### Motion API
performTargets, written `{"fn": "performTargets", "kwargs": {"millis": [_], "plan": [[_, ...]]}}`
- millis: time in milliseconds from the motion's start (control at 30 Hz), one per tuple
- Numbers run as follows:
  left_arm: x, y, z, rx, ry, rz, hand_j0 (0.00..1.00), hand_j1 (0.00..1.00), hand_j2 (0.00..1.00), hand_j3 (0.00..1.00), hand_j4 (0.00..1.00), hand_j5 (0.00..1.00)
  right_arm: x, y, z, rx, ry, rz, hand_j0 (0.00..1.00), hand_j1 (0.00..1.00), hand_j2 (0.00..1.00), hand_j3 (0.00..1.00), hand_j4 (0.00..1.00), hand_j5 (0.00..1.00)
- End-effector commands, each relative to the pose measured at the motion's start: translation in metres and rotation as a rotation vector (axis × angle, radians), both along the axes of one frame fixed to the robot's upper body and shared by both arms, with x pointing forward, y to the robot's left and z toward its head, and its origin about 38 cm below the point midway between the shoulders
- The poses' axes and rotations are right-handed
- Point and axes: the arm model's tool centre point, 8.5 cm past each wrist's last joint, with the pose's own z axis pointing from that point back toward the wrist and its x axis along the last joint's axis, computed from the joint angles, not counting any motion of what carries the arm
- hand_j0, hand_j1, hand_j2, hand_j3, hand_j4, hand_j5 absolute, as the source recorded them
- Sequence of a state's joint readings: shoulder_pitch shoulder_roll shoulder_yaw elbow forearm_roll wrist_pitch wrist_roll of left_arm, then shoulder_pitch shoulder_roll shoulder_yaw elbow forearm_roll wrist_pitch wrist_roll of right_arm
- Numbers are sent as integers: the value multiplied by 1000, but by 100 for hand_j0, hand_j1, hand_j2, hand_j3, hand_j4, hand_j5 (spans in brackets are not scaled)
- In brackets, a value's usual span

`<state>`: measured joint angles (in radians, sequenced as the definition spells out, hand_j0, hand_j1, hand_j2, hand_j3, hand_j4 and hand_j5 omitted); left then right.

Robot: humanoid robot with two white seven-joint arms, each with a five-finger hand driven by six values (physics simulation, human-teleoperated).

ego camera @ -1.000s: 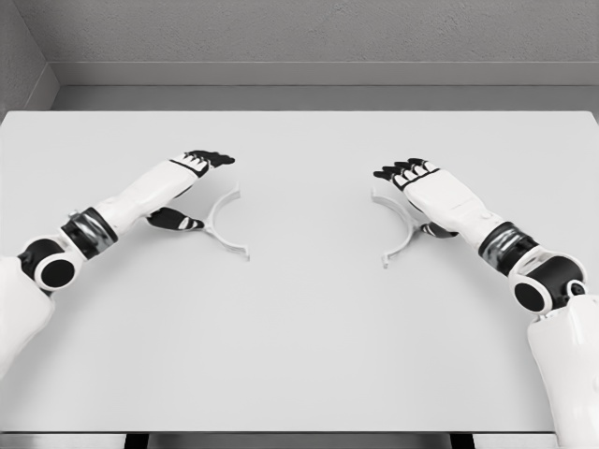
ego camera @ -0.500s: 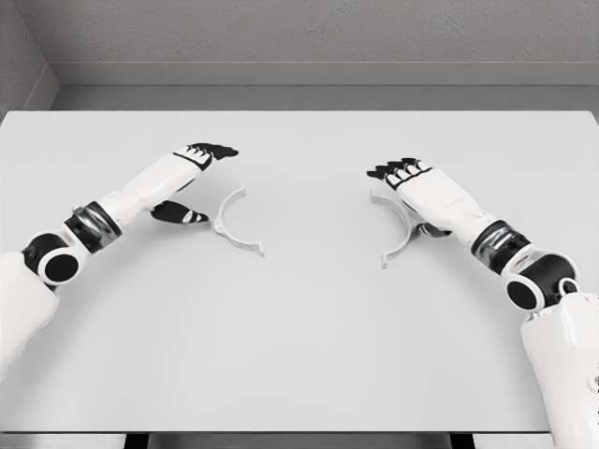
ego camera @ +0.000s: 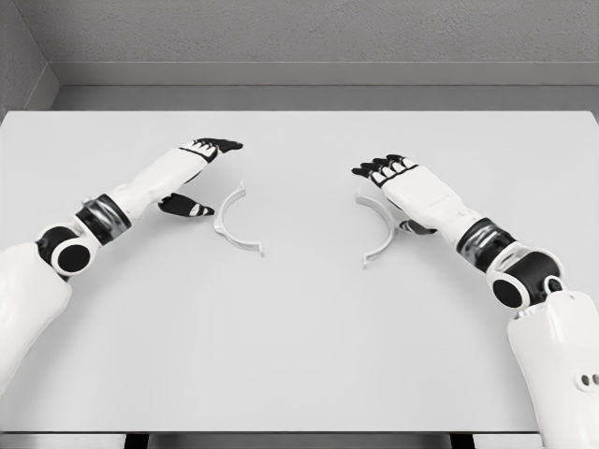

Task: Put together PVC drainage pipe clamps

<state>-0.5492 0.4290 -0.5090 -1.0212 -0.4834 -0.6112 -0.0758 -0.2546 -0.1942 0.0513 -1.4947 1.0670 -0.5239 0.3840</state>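
From the head view, a pale grey tabletop (ego camera: pixel 299 337) fills most of the frame, with a grey wall behind it. Two white half-ring clamp pieces lie flat on it, well apart, their open sides facing each other across the middle.

The left clamp half (ego camera: pixel 234 224) curves from an upper tip near the left hand down to a small flange at its lower right end. The left hand (ego camera: pixel 195 178) sits just beside it on the left, not touching it as far as can be seen: the dark fingertips (ego camera: pixel 223 145) reach forward above the piece's upper end, the thumb (ego camera: pixel 184 207) points toward its curve, and the hand is relaxed, gripping nothing.

The right clamp half (ego camera: pixel 382 228) curves the opposite way. The right hand (ego camera: pixel 404 187) lies over its upper part, fingers stretched out flat and loose; the thumb is tucked underneath near the ring's outer edge. Whether it actually touches the piece cannot be told.
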Motion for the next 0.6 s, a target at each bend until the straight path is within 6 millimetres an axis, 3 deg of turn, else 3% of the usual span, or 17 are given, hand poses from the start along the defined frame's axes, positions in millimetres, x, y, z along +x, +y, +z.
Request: {"fn": "performTargets", "kwargs": {"millis": [0, 567], "plan": [[1, -5, 0, -16, 2, -3, 100, 100, 100, 100, 100, 100, 0, 2, 0, 8, 3, 1, 100, 100, 100, 100, 100, 100], [-2, -30, -7, -36, 13, -41, 100, 100, 100, 100, 100, 100, -8, 22, 0, -1, 1, 44, 100, 100, 100, 100, 100, 100]]}}
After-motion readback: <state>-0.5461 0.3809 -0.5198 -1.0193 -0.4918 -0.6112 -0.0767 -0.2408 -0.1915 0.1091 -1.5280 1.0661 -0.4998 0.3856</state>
